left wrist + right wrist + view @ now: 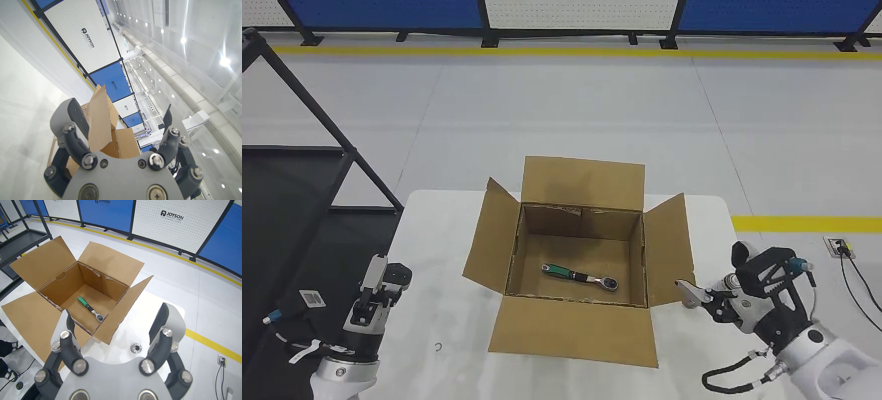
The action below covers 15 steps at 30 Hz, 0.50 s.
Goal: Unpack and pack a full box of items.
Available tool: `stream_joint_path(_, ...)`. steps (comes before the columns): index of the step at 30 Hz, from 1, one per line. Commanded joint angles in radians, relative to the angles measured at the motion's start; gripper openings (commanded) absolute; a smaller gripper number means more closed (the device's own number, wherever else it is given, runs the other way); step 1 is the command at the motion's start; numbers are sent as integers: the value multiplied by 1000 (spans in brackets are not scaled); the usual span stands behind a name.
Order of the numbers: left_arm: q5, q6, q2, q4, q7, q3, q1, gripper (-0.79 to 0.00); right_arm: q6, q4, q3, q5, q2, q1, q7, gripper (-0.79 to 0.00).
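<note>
The white surface (432,300) stands on a pale floor (542,100) marked with a yellow line (542,50). Blue and white panels (582,12) bound the floor. The cardboard box (34,313), flaps open, sits between the left gripper (121,113) and the right gripper (115,313). Both grippers are spread wide and hold nothing. The ratchet wrench (90,308) lies on the box floor ahead of the right gripper; it has a green handle and a chrome head. A metal socket (135,348) lies on the surface near the right gripper.
</note>
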Motion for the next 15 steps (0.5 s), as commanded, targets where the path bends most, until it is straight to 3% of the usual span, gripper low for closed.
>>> stream_joint_path(1, 0, 0, 0, 0, 0, 0, 0, 0, 0, 0, 0, 0, 0, 0, 0, 0)
stream_joint_path(10, 0, 0, 0, 0, 0, 0, 0, 0, -23, 0, -14, -3, 2, 1, -24, 0)
stream_joint_path(15, 0, 0, 0, 0, 0, 0, 0, 0, -51, 0, -90, -66, 12, 70, 33, 0)
